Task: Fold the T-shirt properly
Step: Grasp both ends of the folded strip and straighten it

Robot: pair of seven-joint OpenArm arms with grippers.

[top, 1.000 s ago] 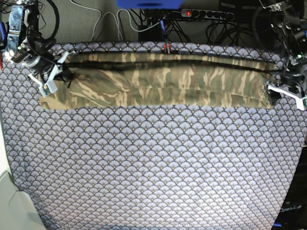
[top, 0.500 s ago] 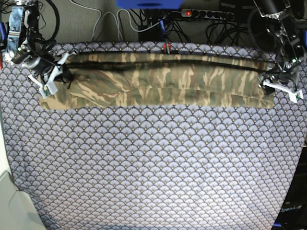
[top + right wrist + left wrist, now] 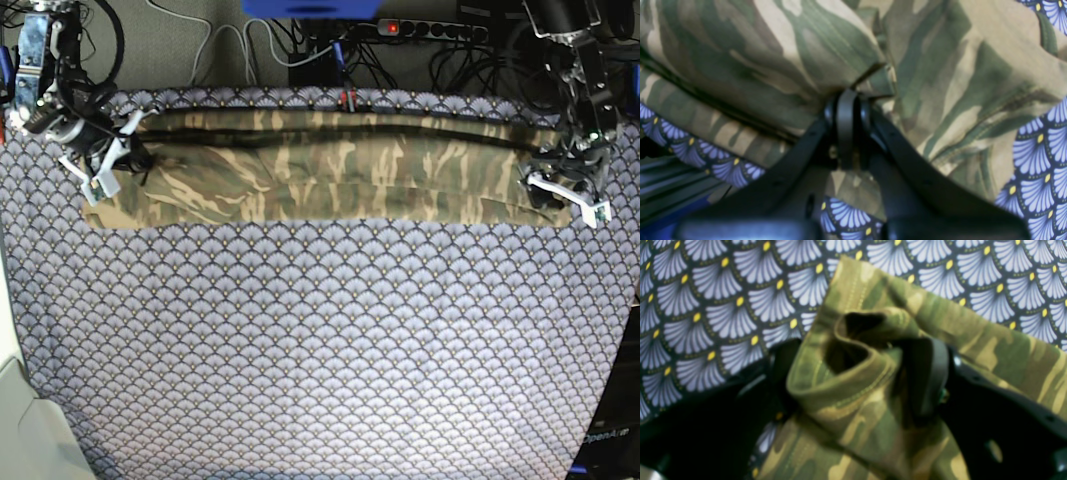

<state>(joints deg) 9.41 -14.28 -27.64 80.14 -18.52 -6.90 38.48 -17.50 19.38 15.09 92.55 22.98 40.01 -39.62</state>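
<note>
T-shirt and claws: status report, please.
Right claw shut on T-shirt. Left claw still part open around bunched shirt edge. Shirt lies as long band on tablecloth. Nothing in the way.

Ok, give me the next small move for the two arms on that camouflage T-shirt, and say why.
Probably close the left gripper on the bunched fold, while the right keeps its hold. The camouflage-print cloth T-shirt lies as a long narrow band across the far side of the blue-grey scallop-patterned tablecloth. The right gripper is shut on one end, and the left gripper has a bunched fold of the other end between its fingers.
</note>
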